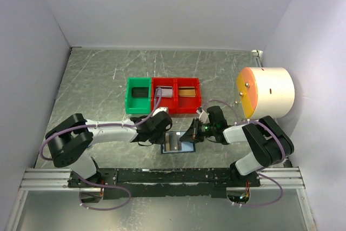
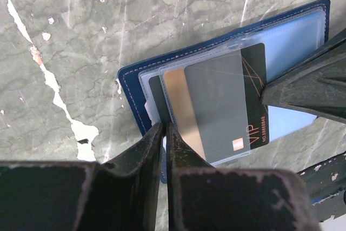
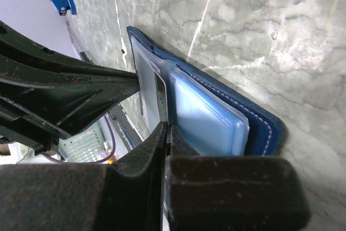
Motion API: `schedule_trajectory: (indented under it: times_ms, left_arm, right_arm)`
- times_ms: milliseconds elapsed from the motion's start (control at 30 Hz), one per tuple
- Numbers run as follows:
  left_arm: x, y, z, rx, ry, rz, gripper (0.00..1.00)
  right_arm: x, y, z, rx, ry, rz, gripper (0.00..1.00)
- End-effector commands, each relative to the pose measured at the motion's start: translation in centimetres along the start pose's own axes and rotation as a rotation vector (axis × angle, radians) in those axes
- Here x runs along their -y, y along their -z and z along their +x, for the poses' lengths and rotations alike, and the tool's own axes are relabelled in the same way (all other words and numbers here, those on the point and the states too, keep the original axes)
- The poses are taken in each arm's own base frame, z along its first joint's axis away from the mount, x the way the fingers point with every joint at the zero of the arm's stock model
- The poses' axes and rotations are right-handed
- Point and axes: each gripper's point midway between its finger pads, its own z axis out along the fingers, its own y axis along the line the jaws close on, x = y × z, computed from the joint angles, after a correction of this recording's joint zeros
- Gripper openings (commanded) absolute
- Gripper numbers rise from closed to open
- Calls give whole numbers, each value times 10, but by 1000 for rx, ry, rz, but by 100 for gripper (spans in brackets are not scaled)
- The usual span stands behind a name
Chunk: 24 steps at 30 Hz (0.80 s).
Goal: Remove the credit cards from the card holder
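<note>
- You're seeing the left gripper (image 2: pixel 165 129) sitting at the near edge of the card holder (image 2: pixel 131 87), jaws nearly together. Whether it's pinching that edge isn't showing.
- The single holder is lying open and flat between both arms, long axis running arm to arm.
- Three credit cards (image 2: pixel 216 106) (tan, grey, dark) are sitting stacked in its clear sleeve. Their long sides are facing the left gripper, just right of its tips, so that arm's looking nearer.
- The right gripper (image 3: pixel 166 132) is resting closed on the holder's middle, touching the dark card's edge.

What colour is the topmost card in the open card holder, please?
The topmost card is silvery grey, shown best in the left wrist view.
</note>
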Motion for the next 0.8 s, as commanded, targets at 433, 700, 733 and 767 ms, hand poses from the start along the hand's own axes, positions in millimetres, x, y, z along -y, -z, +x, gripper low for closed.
schedule_trajectory:
  times_ms: [433, 700, 733, 767]
  left_arm:
    - [-11, 12, 3, -17, -57, -79, 29]
    - [35, 31, -25, 43, -78, 98, 37]
    - [41, 31, -25, 42, -83, 125, 37]
    - [47, 30, -25, 39, -87, 154, 37]
  right_arm:
    - [12, 12, 0, 11, -2, 32, 0]
    - [11, 10, -2, 17, -10, 27, 0]
    - [11, 10, -2, 17, -12, 26, 0]
    - [11, 10, -3, 20, -13, 24, 0]
